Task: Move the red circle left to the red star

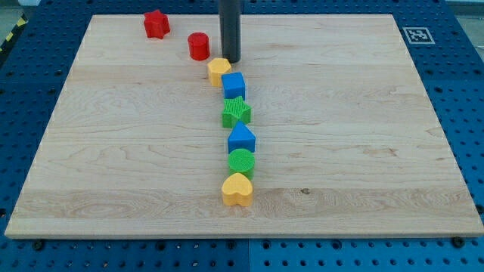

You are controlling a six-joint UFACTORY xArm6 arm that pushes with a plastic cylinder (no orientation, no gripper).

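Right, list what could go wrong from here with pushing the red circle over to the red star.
1. My tip sits right of the red circle, almost against the yellow block; a low start could drag that block along.
2. The red star lies up-left, so a flat leftward push may pass below it.
3. The star is near the board's top edge; overshoot could knock it off.

We see only our 1 rod: a straight, smooth, dark grey cylinder with a faint lighter sheen, ending bluntly at my tip (230, 60).
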